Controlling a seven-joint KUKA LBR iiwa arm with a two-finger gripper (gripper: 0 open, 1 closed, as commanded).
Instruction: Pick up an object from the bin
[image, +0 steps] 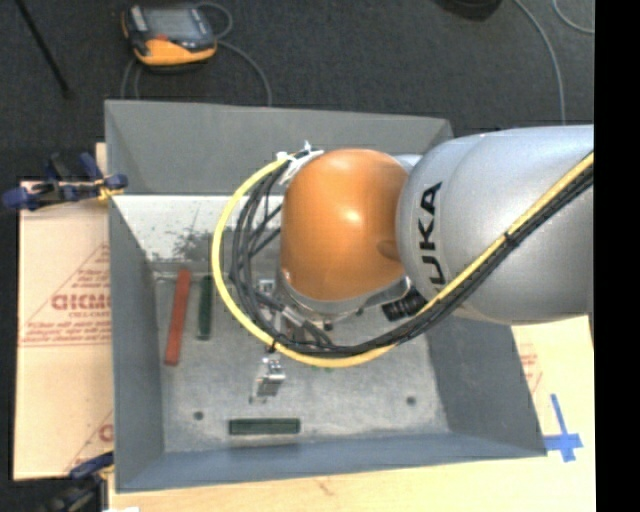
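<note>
The gripper (268, 380) hangs below the arm's orange cover, over the bare floor in the middle of the bin. A dark green flat bar (264, 427) lies crosswise near the front wall, a little below the gripper and apart from it. To the left, a long red stick (178, 317) lies lengthwise on the floor. A shorter dark green stick (204, 307) lies right beside it. Nothing shows in the gripper.
The arm and its orange cover with looped cables hide the middle and right back of the bin. The bin's sloping walls close in on all sides. Open floor lies to the right of the green bar.
</note>
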